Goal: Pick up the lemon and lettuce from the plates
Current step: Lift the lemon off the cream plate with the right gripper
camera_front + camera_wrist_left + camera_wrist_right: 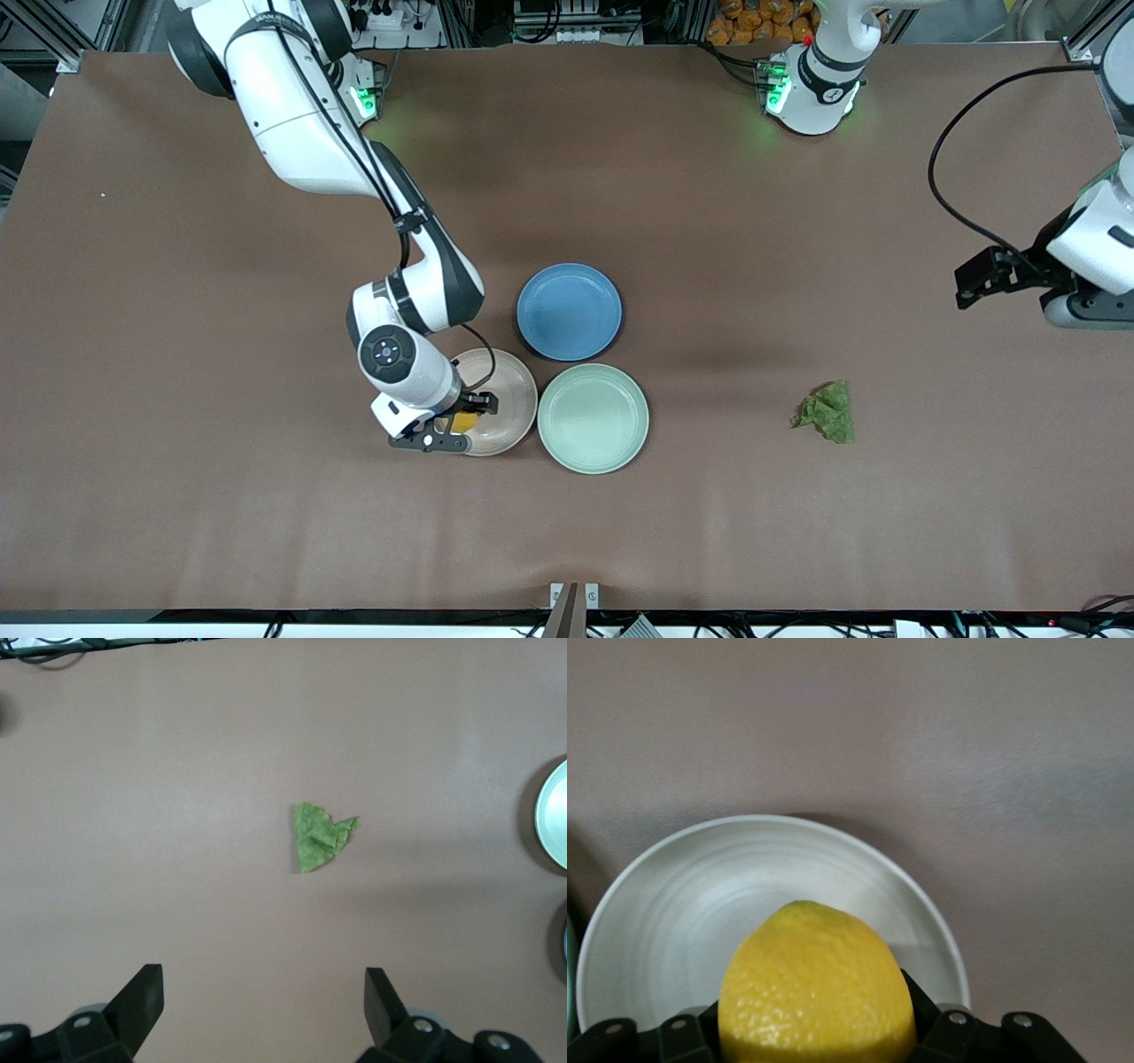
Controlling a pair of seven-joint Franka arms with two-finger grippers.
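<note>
Gripping the lemon [817, 983] over the beige-pink plate [512, 383], my right pincer [446, 431] was closed on the fruit's sides, evidently to lift it clear. My left pincer [264, 1005] hung wide open and empty over the desk [709, 221], toward the left arm's edge. The lettuce [828, 412] lay on the bare desk, apart from the empty mint green plate [593, 417].

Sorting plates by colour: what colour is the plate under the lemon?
Pale beige-pink, clearest in the front view.
</note>
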